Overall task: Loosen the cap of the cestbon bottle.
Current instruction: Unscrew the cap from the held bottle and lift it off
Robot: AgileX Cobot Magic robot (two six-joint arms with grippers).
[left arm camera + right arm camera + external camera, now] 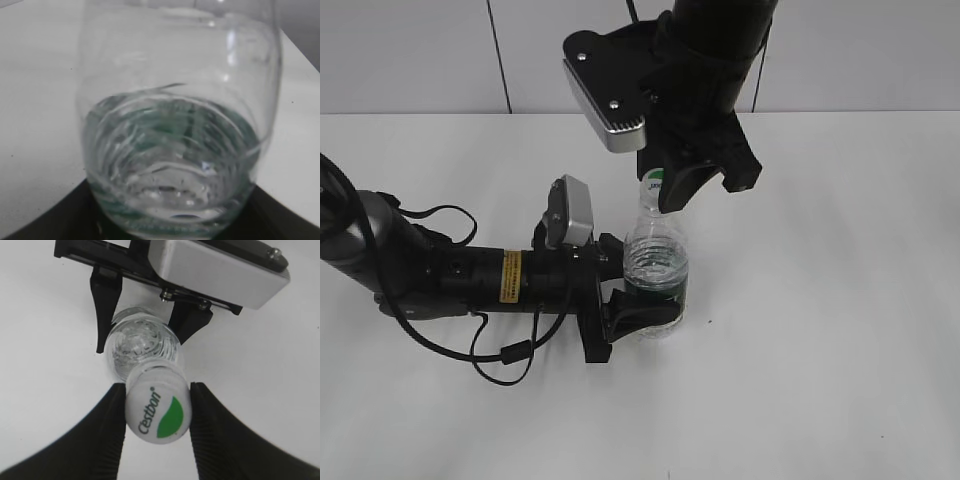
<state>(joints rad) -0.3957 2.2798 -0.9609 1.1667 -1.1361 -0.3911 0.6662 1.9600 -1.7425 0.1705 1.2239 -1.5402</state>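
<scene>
The cestbon bottle [655,262] stands upright on the white table, clear with a green label band low down. My left gripper [638,290] lies level from the left and is shut on its lower body; the left wrist view is filled by the bottle [175,125], with dark fingers [45,225] at the bottom corners. From above, my right gripper [665,190] is shut on the cap [653,183]. In the right wrist view the white cap [158,407] with its green mark sits between the two ribbed pads [107,430], both against its sides.
The white table [840,330] runs all round the bottle, with a tiled wall behind. The left arm's black cable [500,365] loops on the table at the front left. The right arm's camera housing [605,100] hangs over the bottle.
</scene>
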